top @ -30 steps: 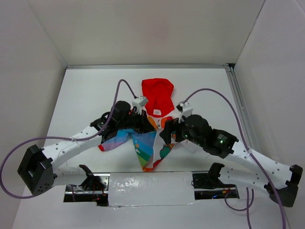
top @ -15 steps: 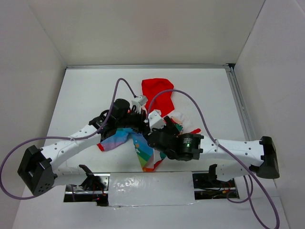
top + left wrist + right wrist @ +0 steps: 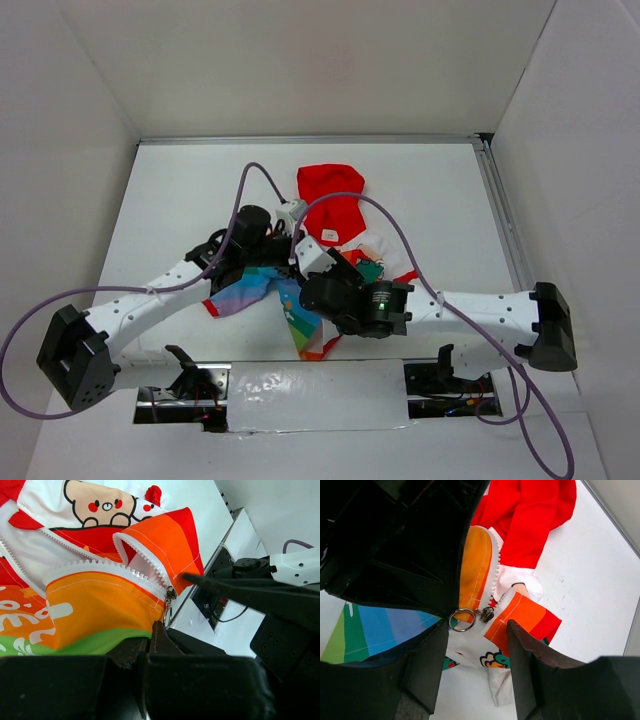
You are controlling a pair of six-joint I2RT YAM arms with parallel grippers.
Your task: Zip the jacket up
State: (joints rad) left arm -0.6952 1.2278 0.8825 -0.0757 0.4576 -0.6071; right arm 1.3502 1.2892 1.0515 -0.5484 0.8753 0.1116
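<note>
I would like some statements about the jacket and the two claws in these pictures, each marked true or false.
1. The left claw is shut on the striped fabric of the jacket. True.
2. The right claw pinches the zipper ring. False: its jaws stand apart around the ring.
3. The hood is blue. False: it is red.
4. A cartoon bear shows on the white side. True.
5. The zipper is closed to the top. False: its teeth rows lie apart.

Centre: black left gripper (image 3: 156, 635) and black right gripper (image 3: 477, 635) crowd the rainbow-striped, red-hooded fabric jacket (image 3: 330, 205); narrow gap between them.
Overhead: purple cables (image 3: 247, 185) arch across.
Sides: white table (image 3: 180, 190) passable left and right of jacket.
</note>
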